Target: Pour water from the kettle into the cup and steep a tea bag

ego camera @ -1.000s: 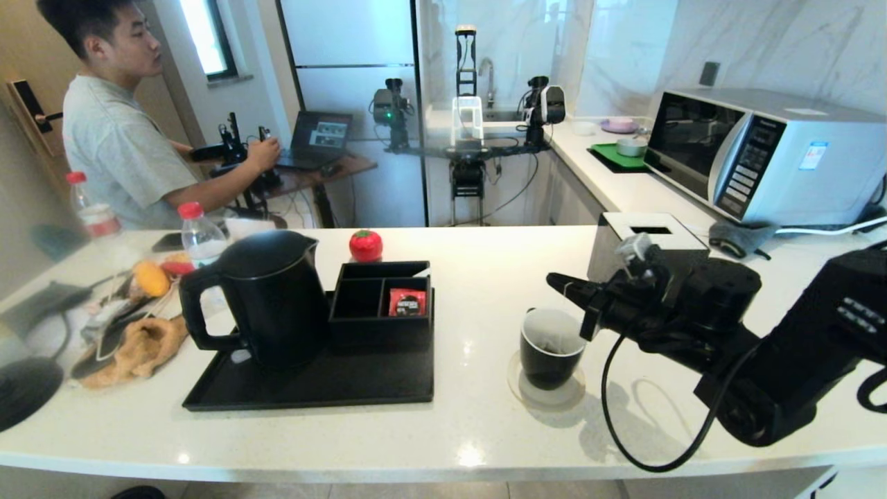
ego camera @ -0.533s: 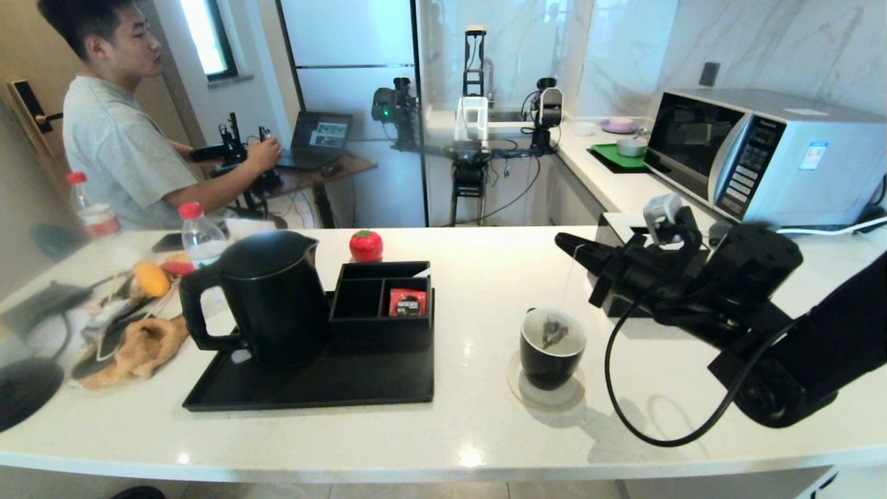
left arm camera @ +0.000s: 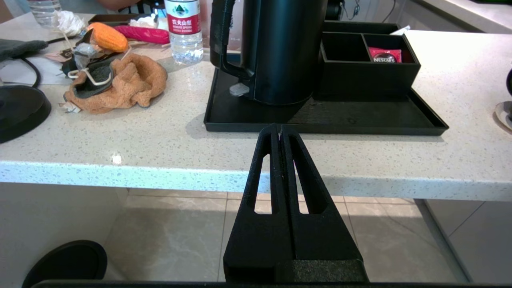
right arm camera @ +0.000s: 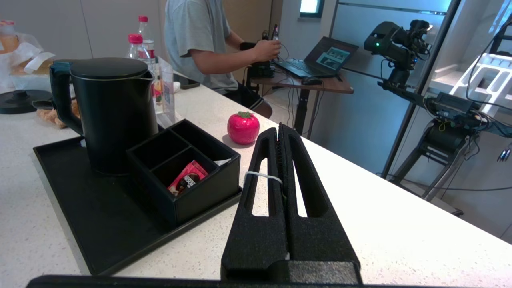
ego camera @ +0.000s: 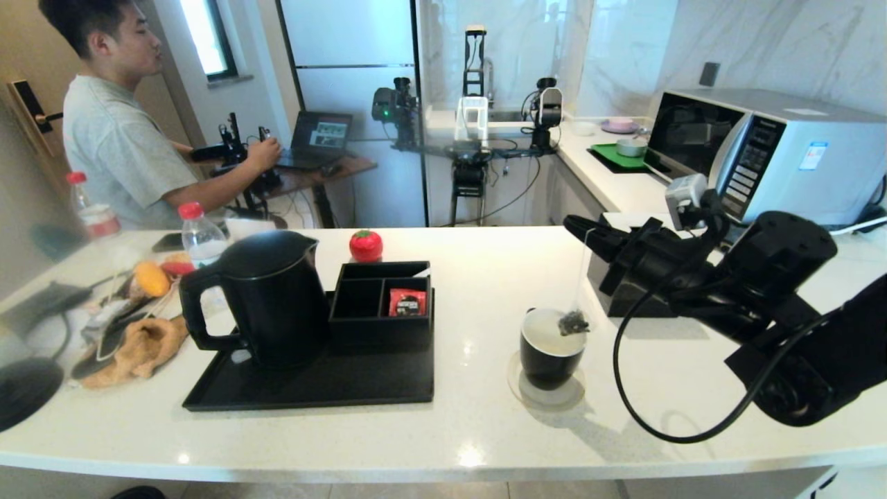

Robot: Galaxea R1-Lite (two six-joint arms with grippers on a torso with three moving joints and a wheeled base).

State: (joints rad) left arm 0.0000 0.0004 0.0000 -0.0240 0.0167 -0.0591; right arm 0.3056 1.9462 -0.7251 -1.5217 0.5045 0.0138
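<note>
The black kettle [ego camera: 267, 298] stands on a black tray [ego camera: 312, 388] at the counter's left; its body [right arm camera: 116, 116] also looms at the top of the left wrist view. To the right, the black cup [ego camera: 551, 353] with white inside sits on a round coaster. My right gripper [ego camera: 576, 226] hovers above and behind it, shut on the white string [right arm camera: 262, 176], which crosses one finger. The dark, wet tea bag [ego camera: 574, 322] hangs from that string at the cup's right rim. My left gripper [left arm camera: 279, 129] is shut on nothing, parked at the counter's front edge facing the kettle [left arm camera: 284, 48].
A black organiser box [ego camera: 381, 305] holding a red sachet [ego camera: 407, 303] shares the tray. A red tomato-shaped item [ego camera: 365, 244] lies behind it, a black tissue box [ego camera: 627, 299] behind my right gripper, and a microwave [ego camera: 769, 152] at far right. Bottles and clutter crowd the left end [ego camera: 138, 326].
My right gripper has risen, pulling the tea bag up from inside the cup to rim height. The left arm has not moved.
</note>
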